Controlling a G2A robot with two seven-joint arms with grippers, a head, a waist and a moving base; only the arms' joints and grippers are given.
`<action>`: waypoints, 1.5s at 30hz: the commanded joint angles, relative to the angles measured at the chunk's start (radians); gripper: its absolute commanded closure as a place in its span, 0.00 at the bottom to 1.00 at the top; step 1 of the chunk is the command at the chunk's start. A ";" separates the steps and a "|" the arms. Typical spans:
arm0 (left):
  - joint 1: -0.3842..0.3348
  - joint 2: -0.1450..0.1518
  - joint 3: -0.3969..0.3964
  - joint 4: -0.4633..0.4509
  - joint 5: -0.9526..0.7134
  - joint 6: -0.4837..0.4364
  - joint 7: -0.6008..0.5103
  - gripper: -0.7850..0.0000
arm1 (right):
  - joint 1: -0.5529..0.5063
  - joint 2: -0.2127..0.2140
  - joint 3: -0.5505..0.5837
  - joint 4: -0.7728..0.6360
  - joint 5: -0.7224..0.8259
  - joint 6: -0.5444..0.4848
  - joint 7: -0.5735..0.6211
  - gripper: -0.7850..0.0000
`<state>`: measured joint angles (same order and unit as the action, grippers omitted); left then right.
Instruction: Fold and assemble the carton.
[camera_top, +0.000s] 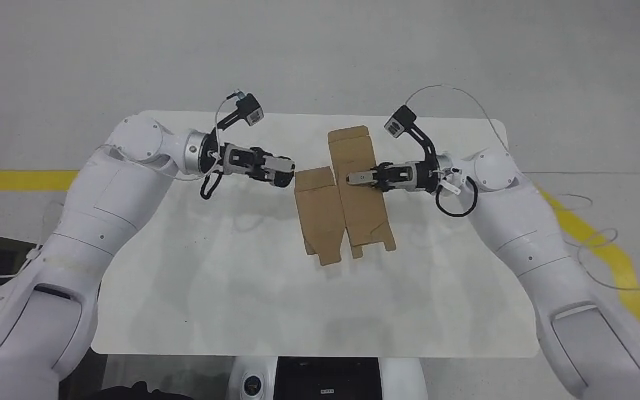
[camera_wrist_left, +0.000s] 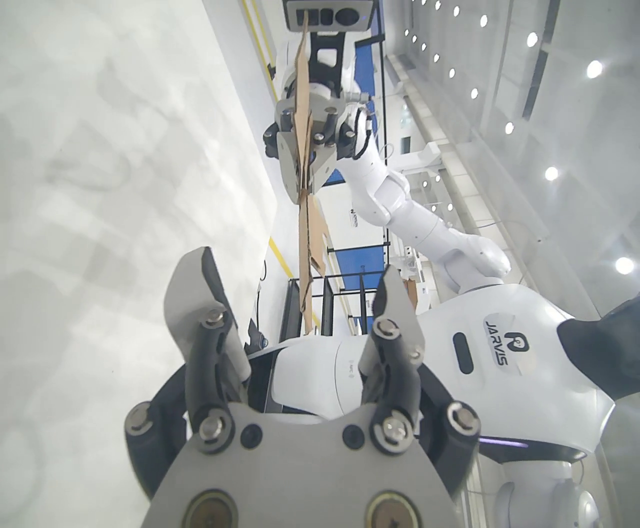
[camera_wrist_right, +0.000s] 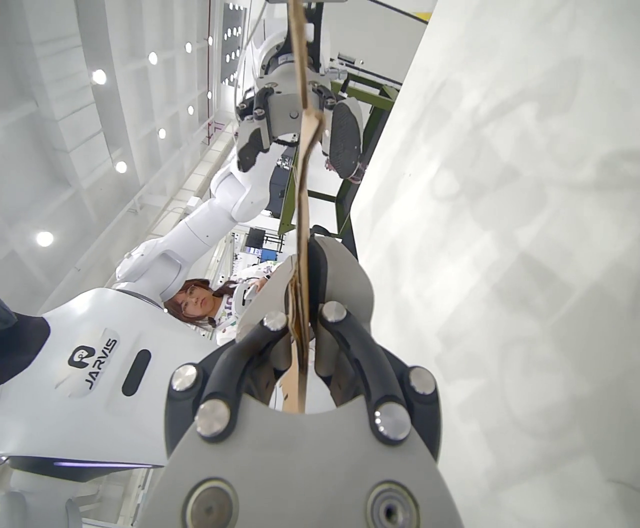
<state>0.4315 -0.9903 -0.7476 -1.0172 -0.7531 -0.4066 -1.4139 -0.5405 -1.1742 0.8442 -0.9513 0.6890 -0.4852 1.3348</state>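
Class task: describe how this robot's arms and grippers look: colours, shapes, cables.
Both the left arm and right arm have white rounded shells. Black looped cables hang at the wrists. The left gripper and right gripper have grey metal plates, black linkages with silver bolts, and grey fingers with black pads.

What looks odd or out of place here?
Nothing looks damaged. The carton is flat, clamped by the right gripper, and its two panels sit offset, one reaching farther than the other. Its layers part slightly near the open left gripper.
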 joint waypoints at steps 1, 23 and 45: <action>0.009 0.001 -0.012 0.003 -0.009 -0.010 0.011 0.00 | 0.006 -0.007 0.001 0.030 0.018 -0.014 -0.015 1.00; 0.094 -0.028 -0.051 0.001 0.044 -0.039 0.207 0.00 | 0.037 -0.098 -0.039 0.108 -0.015 -0.002 -0.393 1.00; 0.121 -0.049 -0.098 0.008 0.027 0.083 0.185 1.00 | 0.026 -0.123 0.000 0.114 -0.095 -0.010 -0.432 1.00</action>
<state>0.5535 -1.0388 -0.8434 -1.0103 -0.7276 -0.3289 -1.2241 -0.5142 -1.2969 0.8418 -0.8371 0.5978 -0.4953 0.9012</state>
